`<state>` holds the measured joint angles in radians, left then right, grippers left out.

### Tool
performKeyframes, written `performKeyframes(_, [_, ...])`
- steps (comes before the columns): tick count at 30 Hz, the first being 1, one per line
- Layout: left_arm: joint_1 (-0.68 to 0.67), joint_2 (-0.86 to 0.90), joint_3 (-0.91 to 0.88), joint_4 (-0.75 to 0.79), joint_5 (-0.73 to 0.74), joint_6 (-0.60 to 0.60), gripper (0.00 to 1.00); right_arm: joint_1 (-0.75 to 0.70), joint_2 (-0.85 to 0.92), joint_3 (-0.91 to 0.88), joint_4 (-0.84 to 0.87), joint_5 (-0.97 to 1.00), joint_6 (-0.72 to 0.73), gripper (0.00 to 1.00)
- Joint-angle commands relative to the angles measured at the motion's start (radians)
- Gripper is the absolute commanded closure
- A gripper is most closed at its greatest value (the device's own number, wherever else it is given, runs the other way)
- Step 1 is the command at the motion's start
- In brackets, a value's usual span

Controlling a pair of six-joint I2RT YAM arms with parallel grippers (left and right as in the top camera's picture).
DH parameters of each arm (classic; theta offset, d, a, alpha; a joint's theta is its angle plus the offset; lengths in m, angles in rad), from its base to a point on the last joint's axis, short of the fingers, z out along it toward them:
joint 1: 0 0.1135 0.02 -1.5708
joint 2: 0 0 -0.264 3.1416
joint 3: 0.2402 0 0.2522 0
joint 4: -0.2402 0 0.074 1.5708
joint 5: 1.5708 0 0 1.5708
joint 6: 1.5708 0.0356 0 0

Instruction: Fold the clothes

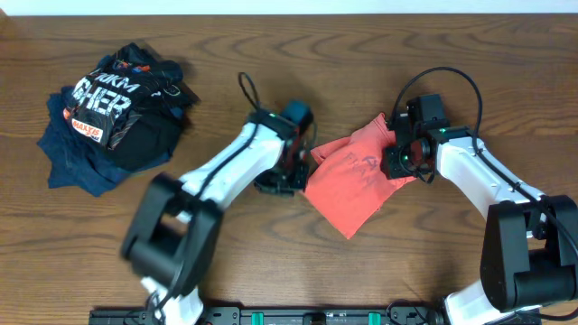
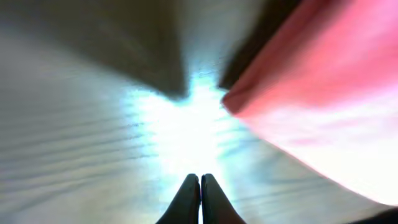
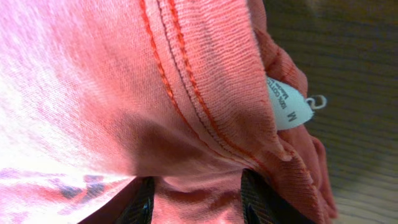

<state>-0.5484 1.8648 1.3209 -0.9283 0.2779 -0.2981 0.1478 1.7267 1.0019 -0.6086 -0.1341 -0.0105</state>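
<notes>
Coral-red cotton T-shirt (image 1: 354, 185): crumpled, right of centre on wooden table (image 1: 271, 262); print barely legible.
Left gripper (image 2: 200, 186): tips together, empty, beside shirt; my view glare-blurred.
Right gripper (image 3: 199, 199): part open over shirt seam; tips cropped.

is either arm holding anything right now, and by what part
The right fingers hold nothing, part open over the red T-shirt at its neckline, near the size label. The left fingers are shut on nothing.

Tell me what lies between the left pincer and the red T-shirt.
Only bare wooden table: in the left wrist view, a glare-lit strip of it separates the shut left pincer from the red T-shirt.
</notes>
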Motion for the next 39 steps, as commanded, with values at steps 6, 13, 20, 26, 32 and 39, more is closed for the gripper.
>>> performKeyframes(6, [0.063, -0.117, 0.005, 0.285, 0.033, 0.125, 0.27, -0.009, -0.203, 0.073, -0.111, 0.07, -0.054, 0.51])
performKeyframes(13, [0.084, -0.004, 0.005, 0.499, 0.256, 0.201, 0.16, -0.009, -0.442, 0.076, -0.2, 0.066, -0.054, 0.42])
performKeyframes(20, [0.083, 0.131, 0.005, 0.669, 0.476, 0.2, 0.07, -0.009, -0.506, 0.076, -0.269, 0.066, -0.054, 0.39])
performKeyframes(26, [0.076, 0.232, 0.005, 0.713, 0.508, 0.189, 0.05, -0.009, -0.504, 0.076, -0.296, 0.066, -0.054, 0.39])
performKeyframes(32, [0.049, 0.323, 0.005, 0.706, 0.497, 0.188, 0.05, -0.009, -0.504, 0.076, -0.305, 0.066, -0.053, 0.39])
performKeyframes(39, [-0.036, 0.349, 0.005, 0.676, 0.527, 0.171, 0.33, -0.009, -0.504, 0.076, -0.303, 0.066, -0.054, 0.39])
